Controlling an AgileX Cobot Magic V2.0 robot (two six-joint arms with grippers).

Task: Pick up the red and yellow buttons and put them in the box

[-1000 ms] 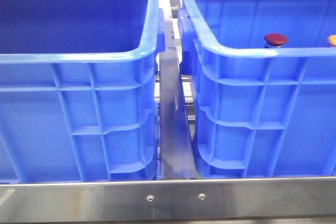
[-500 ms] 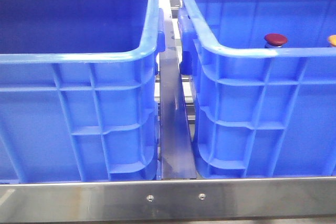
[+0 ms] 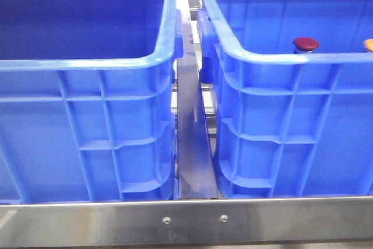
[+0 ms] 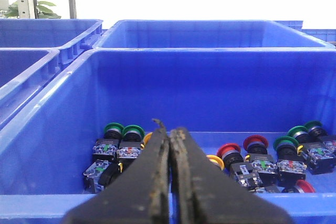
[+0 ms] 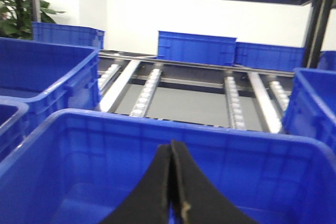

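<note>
Two large blue crates stand side by side in the front view. Over the near rim of the right crate peek a dark-red button cap and a yellow-orange one. The left crate, the box, shows only bare inner walls. Neither gripper appears in the front view. My left gripper is shut and empty, above the near rim of a crate holding several buttons, among them a red one and a yellow one. The right gripper is shut and empty over a bare-looking crate.
A steel rail runs between the two crates, and a steel bar crosses in front. Green buttons lie among the red and yellow ones. More blue crates and roller tracks stand behind.
</note>
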